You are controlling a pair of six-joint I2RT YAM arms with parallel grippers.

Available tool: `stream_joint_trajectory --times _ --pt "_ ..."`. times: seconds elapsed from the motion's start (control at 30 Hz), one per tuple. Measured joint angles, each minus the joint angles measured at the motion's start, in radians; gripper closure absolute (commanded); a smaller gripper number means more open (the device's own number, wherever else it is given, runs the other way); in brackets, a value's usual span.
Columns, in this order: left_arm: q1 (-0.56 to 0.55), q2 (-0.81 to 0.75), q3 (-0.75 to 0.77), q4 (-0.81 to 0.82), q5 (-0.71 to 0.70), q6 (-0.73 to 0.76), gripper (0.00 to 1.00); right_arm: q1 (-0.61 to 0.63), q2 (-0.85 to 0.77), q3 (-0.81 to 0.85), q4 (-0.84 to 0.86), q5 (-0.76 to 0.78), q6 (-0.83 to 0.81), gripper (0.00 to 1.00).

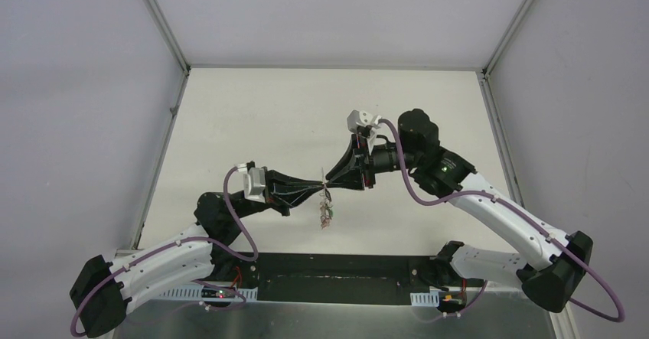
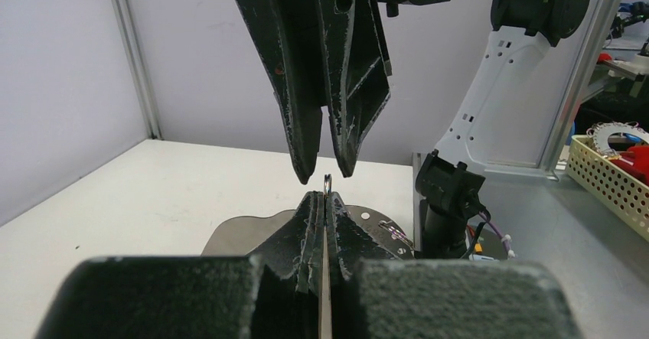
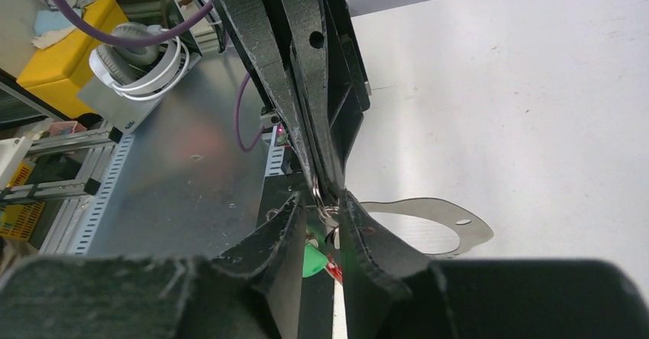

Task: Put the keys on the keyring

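Observation:
My left gripper (image 1: 320, 188) is shut on the keyring (image 2: 327, 180), a thin grey metal loop seen edge-on between its fingers, with its end poking out past their tips. My right gripper (image 1: 329, 180) meets it tip to tip above the table. In the left wrist view its two fingertips (image 2: 306, 167) straddle the loop's end with small gaps. From the right wrist view my right gripper (image 3: 325, 205) stands open around the loop (image 3: 316, 193) and small rings. The keys (image 1: 327, 215) hang below the grippers. A green tag (image 3: 310, 261) and a red tag (image 3: 334, 272) show between my right fingers.
A flat grey metal plate (image 3: 436, 215) with holes is held up at the grippers' tips, above the white table. The arms' dark base plate (image 1: 337, 278) runs along the near edge. Off the table are a cream mesh basket (image 2: 612, 178) and a yellow bin (image 3: 69, 40).

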Motion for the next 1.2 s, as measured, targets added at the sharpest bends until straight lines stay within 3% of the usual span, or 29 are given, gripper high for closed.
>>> stream_joint_trajectory --times 0.4,0.57,0.87,1.2 --pt "0.0 0.0 0.0 0.0 -0.001 -0.004 1.0 0.002 0.031 -0.016 0.036 -0.025 0.039 0.79" --pt "0.0 0.0 0.0 0.0 -0.002 -0.008 1.0 0.005 0.031 -0.016 0.035 -0.028 0.037 0.99" --pt "0.0 -0.001 0.0 -0.005 -0.004 -0.029 1.0 0.006 0.031 -0.016 0.031 -0.042 0.028 1.0" --pt "0.0 -0.057 0.01 -0.155 -0.003 -0.022 0.76 0.013 0.032 -0.014 -0.079 -0.006 -0.03 1.0"
